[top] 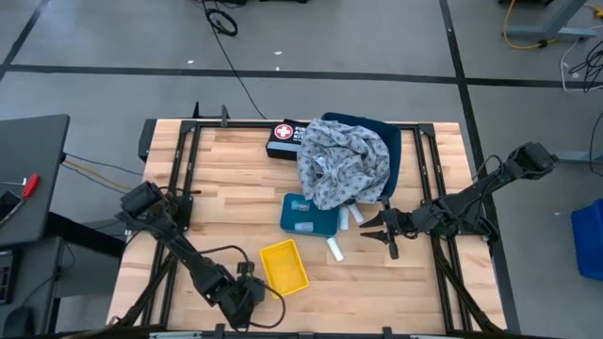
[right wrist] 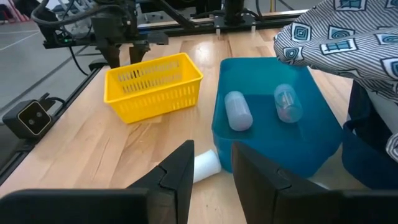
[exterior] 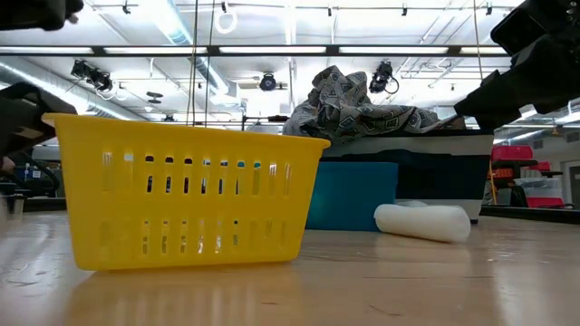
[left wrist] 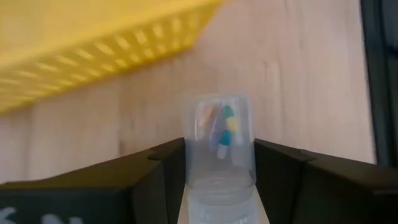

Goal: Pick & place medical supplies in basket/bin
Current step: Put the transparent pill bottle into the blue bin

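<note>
- Left gripper sits near the bench's front edge, just beside the yellow basket, closed on a clear vial with coloured capsules inside; not dropped in yet.
- Right gripper hovers toward the bench's right side, fingers slightly apart, holding nothing, aimed at a white roll lying beside the teal bin.
- Progress judged early: basket looks empty in the right wrist view.
- Counts: one yellow basket, one teal bin, two clear vials in the bin, three white rolls visible on the bench, one patterned grey cloth heaped toward the back edge.
</note>
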Controlling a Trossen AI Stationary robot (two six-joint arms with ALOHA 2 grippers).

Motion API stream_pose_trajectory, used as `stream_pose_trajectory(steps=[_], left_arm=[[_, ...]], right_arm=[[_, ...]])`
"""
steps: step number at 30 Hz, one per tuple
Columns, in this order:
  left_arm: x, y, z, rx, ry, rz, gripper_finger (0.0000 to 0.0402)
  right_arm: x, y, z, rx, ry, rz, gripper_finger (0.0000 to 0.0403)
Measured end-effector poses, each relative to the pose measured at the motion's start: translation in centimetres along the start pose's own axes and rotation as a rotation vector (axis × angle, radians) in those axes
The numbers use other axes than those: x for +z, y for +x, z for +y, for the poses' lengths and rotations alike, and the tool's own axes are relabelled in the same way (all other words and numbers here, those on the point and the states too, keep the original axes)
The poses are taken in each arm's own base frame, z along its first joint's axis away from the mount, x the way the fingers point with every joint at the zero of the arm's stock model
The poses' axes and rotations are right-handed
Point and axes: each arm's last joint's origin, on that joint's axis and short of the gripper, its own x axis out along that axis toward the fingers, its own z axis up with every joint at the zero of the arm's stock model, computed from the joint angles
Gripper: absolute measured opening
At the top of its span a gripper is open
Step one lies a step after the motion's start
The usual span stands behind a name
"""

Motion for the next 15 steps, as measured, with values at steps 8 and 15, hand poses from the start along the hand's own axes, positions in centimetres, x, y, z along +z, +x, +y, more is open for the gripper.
stream_pose_trajectory(steps=[8,15], left_arm=[[-0.5,-1.1,-2.0,0.069,0.015,-0.246,0.0153],[0.1,-2.1,-3.7,0.067,0.037,-0.466,0.0153]], right_arm=[[0.0,0.0,0.0,0.015,0.000,0.004,0.0114],[0.0,0.0,0.1,0.016,0.000,0.002,0.0114]])
